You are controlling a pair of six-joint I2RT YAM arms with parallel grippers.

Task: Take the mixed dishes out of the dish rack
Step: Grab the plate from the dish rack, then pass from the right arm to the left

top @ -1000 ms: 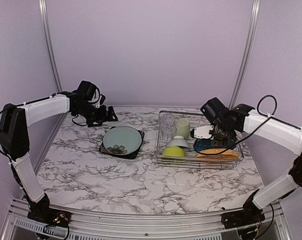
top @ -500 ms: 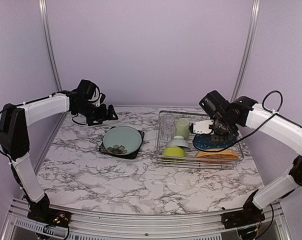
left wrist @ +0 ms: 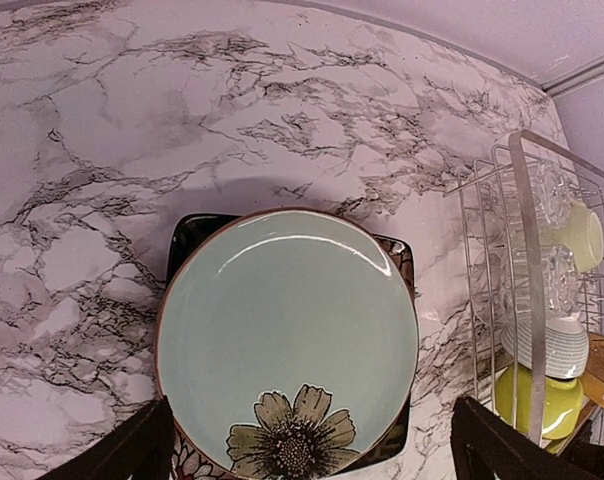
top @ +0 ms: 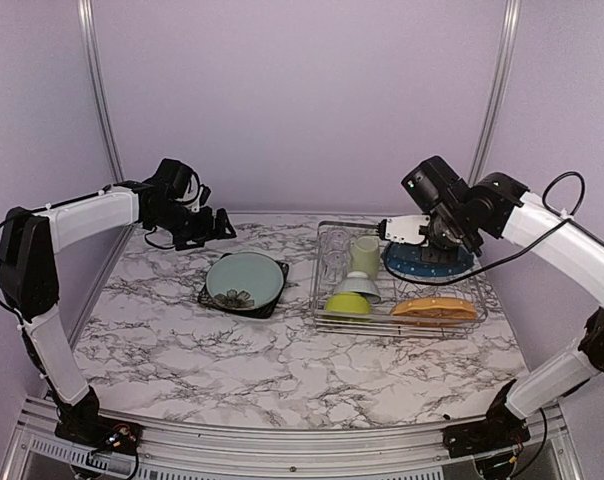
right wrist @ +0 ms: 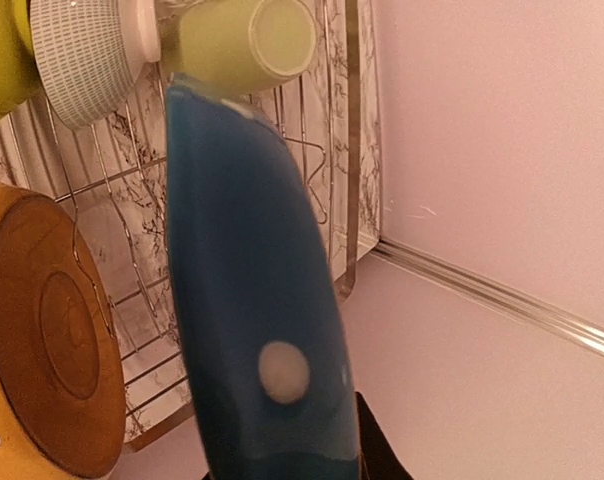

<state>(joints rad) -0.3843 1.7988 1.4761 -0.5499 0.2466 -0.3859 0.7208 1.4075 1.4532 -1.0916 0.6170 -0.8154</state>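
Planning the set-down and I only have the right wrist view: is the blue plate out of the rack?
Observer: The top camera shows the blue plate raised in the right end effector, over the far right part of the dish rack. It looks clear of the tines.
Operator: What's already out?
Observer: A round pale flower plate rests on the dark square plate, left of the rack.
Operator: And the left arm?
Observer: The left end effector is open, hovering above and behind that stack.
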